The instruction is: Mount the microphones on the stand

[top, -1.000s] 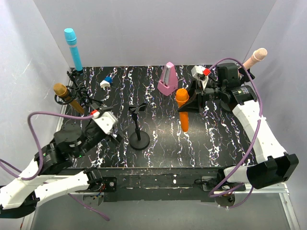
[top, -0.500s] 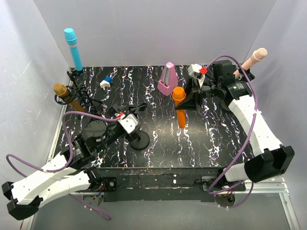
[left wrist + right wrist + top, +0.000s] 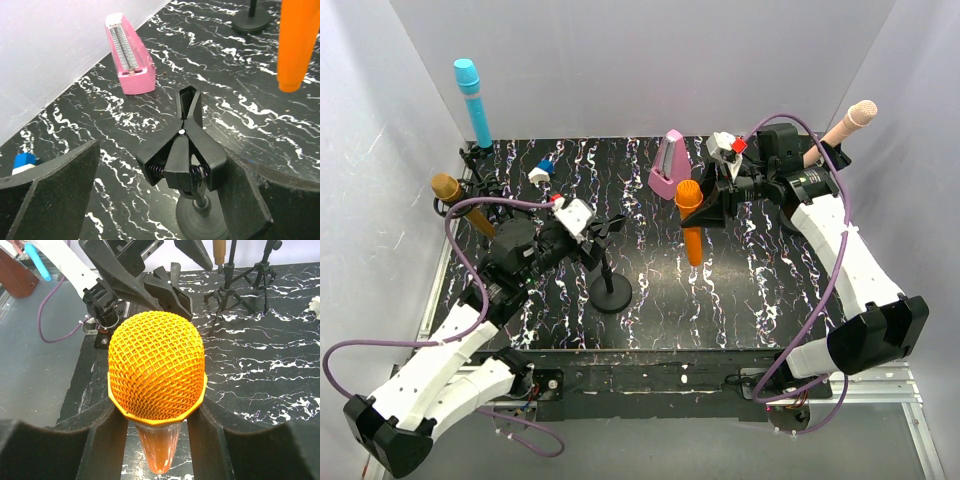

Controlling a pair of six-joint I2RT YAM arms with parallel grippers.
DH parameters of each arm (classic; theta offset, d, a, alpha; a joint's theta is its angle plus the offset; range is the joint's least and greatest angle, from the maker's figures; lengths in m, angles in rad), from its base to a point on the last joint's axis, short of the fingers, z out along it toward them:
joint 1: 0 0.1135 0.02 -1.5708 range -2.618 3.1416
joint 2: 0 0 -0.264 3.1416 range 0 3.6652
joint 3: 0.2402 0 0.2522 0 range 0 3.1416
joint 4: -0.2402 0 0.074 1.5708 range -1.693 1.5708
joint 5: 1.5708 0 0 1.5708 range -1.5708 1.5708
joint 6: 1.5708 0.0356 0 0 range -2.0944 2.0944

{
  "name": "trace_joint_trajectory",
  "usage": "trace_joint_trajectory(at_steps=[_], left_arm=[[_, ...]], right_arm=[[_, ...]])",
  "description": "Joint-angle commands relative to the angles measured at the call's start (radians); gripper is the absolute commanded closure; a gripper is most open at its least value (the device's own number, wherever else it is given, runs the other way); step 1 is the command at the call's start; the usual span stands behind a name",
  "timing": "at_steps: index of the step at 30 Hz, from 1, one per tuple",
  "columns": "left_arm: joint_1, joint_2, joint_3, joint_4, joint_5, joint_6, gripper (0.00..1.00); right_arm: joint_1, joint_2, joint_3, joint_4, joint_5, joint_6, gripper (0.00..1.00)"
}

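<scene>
Nearest you, the short black stand with a round base (image 3: 611,294) sits on the black white-veined counter (image 3: 770,285), and your left gripper (image 3: 582,226) is up at its top. In the left wrist view its fingers (image 3: 55,182) are spread wide on either side of the black spring clip (image 3: 182,150), with no sign that they are pressing it. That placement looks deliberate. The clip's mouth is nearly shut, so it probably needs a squeeze on its rear tabs, or at least steadying, before anything goes in.

Just beyond, your right gripper (image 3: 157,442) has its fingers (image 3: 102,440) closed on the orange stick microphone with a mesh head (image 3: 692,238), gripping the body right under the head. The microphone hangs head up and tail down. It appears clear of the counter, near the clip but apart from it, and I judge it is carried that way so the slim body can drop into the clip.

Farther back stands the pink pyramid-shaped metronome (image 3: 667,165), which plays no part here. At the back left, the cyan-blue microphone (image 3: 473,105) and the gold microphone (image 3: 455,200) sit on their own stands. The pale pink-beige microphone (image 3: 847,123) rises at the far right, its mount mostly hidden behind your right arm.
</scene>
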Motion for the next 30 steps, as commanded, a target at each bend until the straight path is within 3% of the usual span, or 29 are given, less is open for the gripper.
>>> trace_joint_trajectory(at_steps=[1, 7, 11, 14, 18, 21, 26, 30], left_arm=[[0.050, -0.024, 0.024, -0.001, 0.196, -0.074, 0.12], [0.071, -0.029, 0.024, -0.023, 0.241, -0.109, 0.14], [0.082, -0.018, 0.036, -0.024, 0.262, -0.125, 0.12], [0.093, -0.004, 0.053, -0.044, 0.279, -0.132, 0.12], [0.114, 0.000, 0.062, -0.061, 0.279, -0.149, 0.12], [0.134, -0.001, 0.067, -0.067, 0.282, -0.162, 0.12], [0.148, 0.002, 0.070, -0.066, 0.293, -0.175, 0.17], [0.151, 0.003, 0.076, -0.061, 0.315, -0.191, 0.19]], right_arm=[[0.009, 0.008, 0.052, 0.048, -0.056, 0.017, 0.99], [0.037, 0.049, 0.107, 0.075, -0.074, 0.056, 0.99], [0.077, 0.075, 0.127, 0.188, -0.077, 0.136, 0.99], [0.106, 0.084, 0.077, 0.412, -0.061, 0.307, 0.99], [0.132, 0.112, 0.011, 0.851, -0.003, 0.626, 0.99], [0.143, 0.146, -0.015, 1.052, 0.079, 0.814, 0.99], [0.160, 0.146, -0.077, 1.118, 0.234, 0.952, 0.99], [0.187, 0.092, -0.162, 1.112, 0.335, 0.959, 0.99]])
